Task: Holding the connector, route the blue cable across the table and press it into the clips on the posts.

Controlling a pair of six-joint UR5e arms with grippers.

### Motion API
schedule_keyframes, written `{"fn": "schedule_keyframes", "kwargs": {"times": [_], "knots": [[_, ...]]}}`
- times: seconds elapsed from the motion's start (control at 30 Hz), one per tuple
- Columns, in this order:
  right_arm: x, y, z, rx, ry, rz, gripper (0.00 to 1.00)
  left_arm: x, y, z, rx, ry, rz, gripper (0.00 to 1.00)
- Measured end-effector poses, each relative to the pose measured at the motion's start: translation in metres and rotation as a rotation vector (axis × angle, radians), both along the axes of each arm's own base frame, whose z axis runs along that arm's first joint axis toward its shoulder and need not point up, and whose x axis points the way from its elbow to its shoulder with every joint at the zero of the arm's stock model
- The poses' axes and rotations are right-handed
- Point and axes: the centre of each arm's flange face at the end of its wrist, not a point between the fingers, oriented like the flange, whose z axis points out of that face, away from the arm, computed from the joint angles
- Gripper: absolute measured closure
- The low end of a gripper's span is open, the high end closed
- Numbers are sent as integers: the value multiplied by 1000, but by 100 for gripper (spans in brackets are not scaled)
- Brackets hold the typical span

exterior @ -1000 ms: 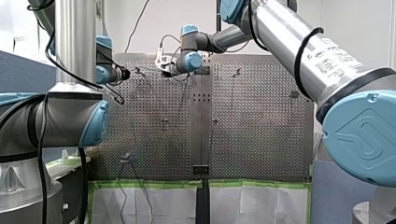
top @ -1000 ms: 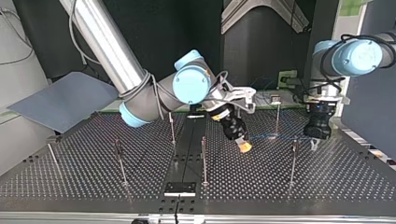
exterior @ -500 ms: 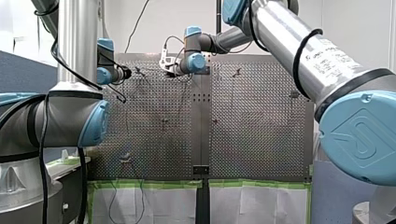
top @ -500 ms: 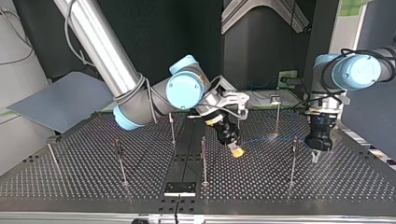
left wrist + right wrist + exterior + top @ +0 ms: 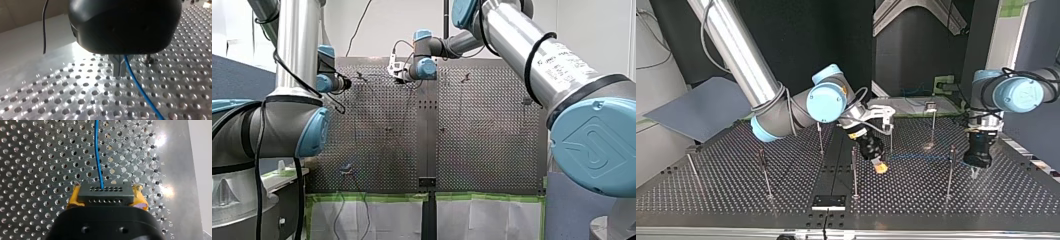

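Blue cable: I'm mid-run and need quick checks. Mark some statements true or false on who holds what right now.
1. My right tool clamps the black connector between its yellow pads. True.
2. The blue cable leaves the connector on the side facing away from that tool. True.
3. My left tool is wide open and clear of the cable. False: its metal fingers are closed, and the cable runs out from between them.
4. In the top view the two tools touch each other. False: they are apart, with the cable spanning the gap above the perforated table.
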Motion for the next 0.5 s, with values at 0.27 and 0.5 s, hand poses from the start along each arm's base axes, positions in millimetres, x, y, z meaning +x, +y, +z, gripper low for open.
{"fn": "schedule_keyframes", "kwargs": {"times": [0.27, 0.5], "knots": [[1, 2, 0, -5, 3, 5, 100, -8, 5, 8, 22, 18, 25, 85], [2, 4, 0, -10, 9, 7, 100, -21, 7, 16, 70, 54, 63, 0]]}}
